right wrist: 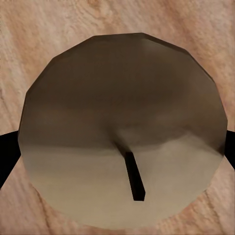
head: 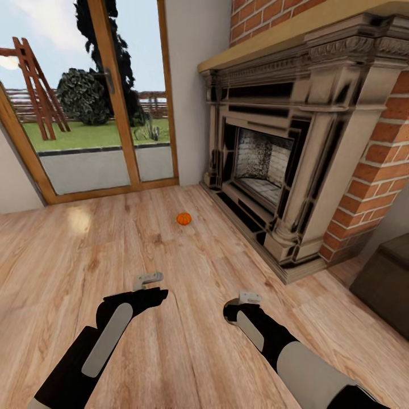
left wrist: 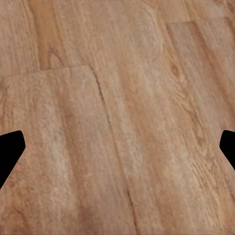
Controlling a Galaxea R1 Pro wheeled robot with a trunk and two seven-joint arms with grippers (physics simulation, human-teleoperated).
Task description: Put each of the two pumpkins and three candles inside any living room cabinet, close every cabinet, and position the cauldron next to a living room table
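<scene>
One pumpkin (head: 183,218) alone on the floor (head: 74,250), out ahead of both arms, in open boards between the glass door (head: 96,96) and the fireplace (head: 267,165), touching neither. Well apart from either gripper. Round, so no long axis to line up with; stem too small to make out. Left gripper (head: 149,279) held low over the floor, fingers spread wide with bare planks between them in the left wrist view, holding nothing. Right gripper (head: 250,297) a little further back, and judging by the right wrist view closed on a candle (right wrist: 122,132): a round pale top with a dark wick, dark fingertips touching its rim on both sides (the candle itself too hidden under the gripper in the head view to confirm). Pumpkin straight ahead and slightly toward the left gripper's side, so nearer to that arm, which is also the free one. Probably a drive forward first, then a low reach with the left. Dark unit (head: 386,284) at the right edge, beside the fireplace, possibly the cabinet; too little in view to tell.
</scene>
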